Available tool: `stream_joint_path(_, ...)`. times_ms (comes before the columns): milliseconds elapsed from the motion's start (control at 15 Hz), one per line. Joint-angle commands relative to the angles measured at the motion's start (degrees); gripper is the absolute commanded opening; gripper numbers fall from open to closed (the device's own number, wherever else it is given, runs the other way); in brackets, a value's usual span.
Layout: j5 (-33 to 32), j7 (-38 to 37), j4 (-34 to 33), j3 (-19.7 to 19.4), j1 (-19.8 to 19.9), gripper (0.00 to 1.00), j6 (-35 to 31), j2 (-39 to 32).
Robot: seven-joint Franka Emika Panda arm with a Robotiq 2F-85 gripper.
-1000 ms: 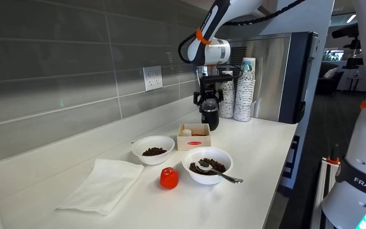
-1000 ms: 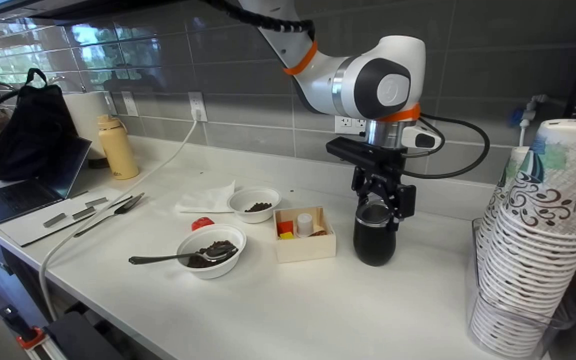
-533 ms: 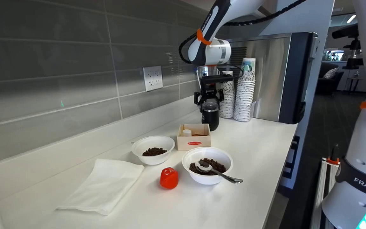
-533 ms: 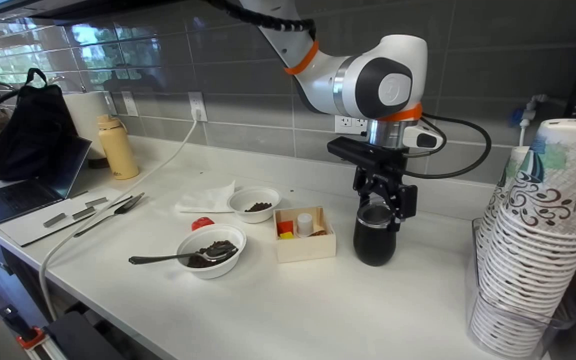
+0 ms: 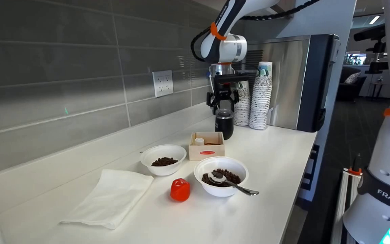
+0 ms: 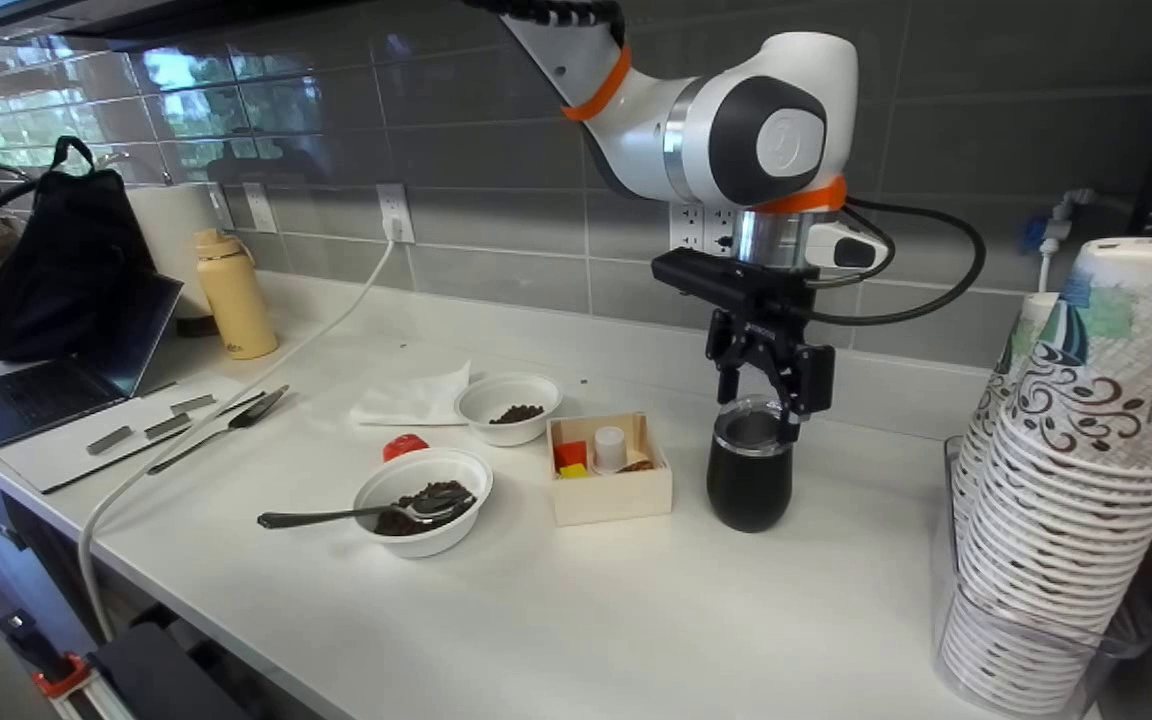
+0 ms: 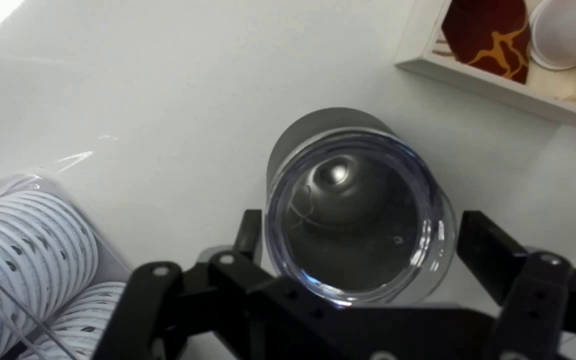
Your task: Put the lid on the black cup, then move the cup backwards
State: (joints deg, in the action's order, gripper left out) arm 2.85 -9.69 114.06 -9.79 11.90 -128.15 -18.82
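Note:
The black cup (image 5: pixel 224 129) stands upright on the counter behind the wooden box; it shows in an exterior view (image 6: pixel 749 490) too. A clear lid (image 6: pixel 751 425) sits on its top, also seen from above in the wrist view (image 7: pixel 353 220). Whether the lid is fully pressed down I cannot tell. My gripper (image 6: pixel 759 408) is right above the cup, pointing down. In the wrist view my gripper (image 7: pixel 365 232) is open, one finger on each side of the lid, with a small gap on both sides. Nothing is held.
A wooden box (image 6: pixel 611 495) with small items stands close beside the cup. Stacks of patterned paper cups (image 6: pixel 1066 540) stand on the cup's other side. White bowls (image 5: pixel 220 189) (image 5: pixel 164 169) and a small red-orange object (image 5: pixel 180 189) lie farther along. The tiled wall (image 6: pixel 496 270) is behind.
The arm and gripper have risen a little, so the fingers are higher around the lid. The lid has stayed on the cup, and the cup has not moved.

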Motion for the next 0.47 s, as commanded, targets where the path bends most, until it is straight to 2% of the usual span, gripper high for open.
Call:
stream_joint_path(0, -0.78, -2.11, 1.65, -1.1, -0.94, 1.0, 3.14, 4.09)
stream_joint_path(400, -1.31, -2.98, 2.75, -1.46, -1.04, 1.0, 6.92, 8.06)
